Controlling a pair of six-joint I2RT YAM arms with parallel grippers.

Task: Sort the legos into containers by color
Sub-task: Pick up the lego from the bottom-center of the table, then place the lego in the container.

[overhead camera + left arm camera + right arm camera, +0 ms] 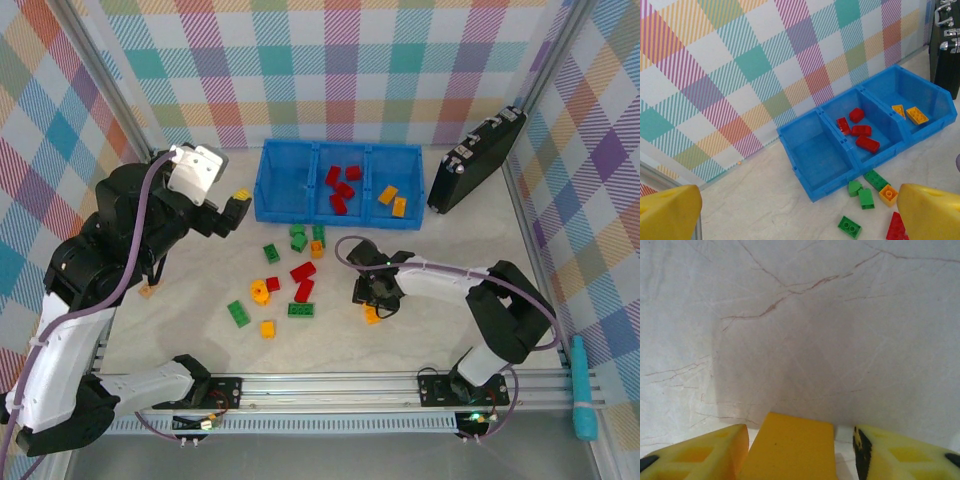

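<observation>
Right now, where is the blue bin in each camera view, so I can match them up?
Top external: blue bin upper centre, against the back wall.
Left wrist: blue bin right of centre, running diagonally.
Shared landmark: black case just past the bin's right end.

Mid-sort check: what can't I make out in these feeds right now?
Right wrist view: the orange brick between the right end effector fingers is cut off by the bottom edge, so I cannot tell whether it is gripped.
Top view: that end effector hides most of the same brick.
Left wrist view: a red brick is cut by the bottom edge and one finger of the left end effector.
</observation>
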